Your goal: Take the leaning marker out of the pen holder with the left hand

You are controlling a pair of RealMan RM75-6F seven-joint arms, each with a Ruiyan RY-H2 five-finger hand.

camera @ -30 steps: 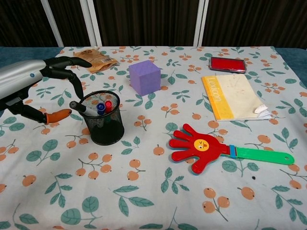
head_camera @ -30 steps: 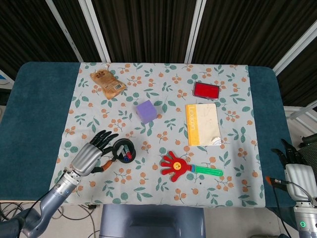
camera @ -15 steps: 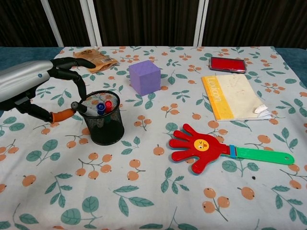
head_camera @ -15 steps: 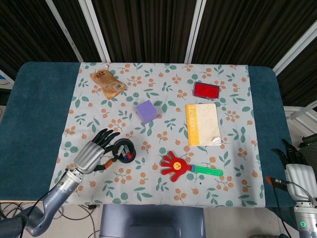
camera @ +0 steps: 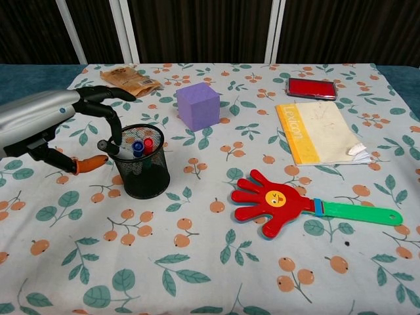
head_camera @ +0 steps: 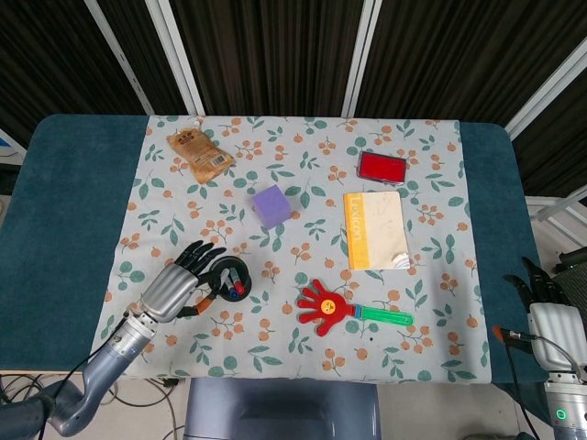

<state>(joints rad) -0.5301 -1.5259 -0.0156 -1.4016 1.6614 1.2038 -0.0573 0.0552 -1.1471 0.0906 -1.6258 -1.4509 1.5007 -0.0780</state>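
Now the silver left hand [camera: 49, 125] has been moved closer over the black mesh pen holder [camera: 138, 161], fingers apart around the leaning black marker [camera: 108, 146], which is not yet clamped

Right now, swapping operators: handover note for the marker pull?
Left hand: beside the pen holder, fingers curved over its near-left rim, thumb below; holds nothing as far as I can tell.
Right hand: parked at the table's right edge, off the cloth; finger state unclear.
Leaning marker: black, tip sticking out over the holder's left rim, by the fingers. Red and blue markers stand inside.
Done: approach. Left: pinch the marker, lift it out.
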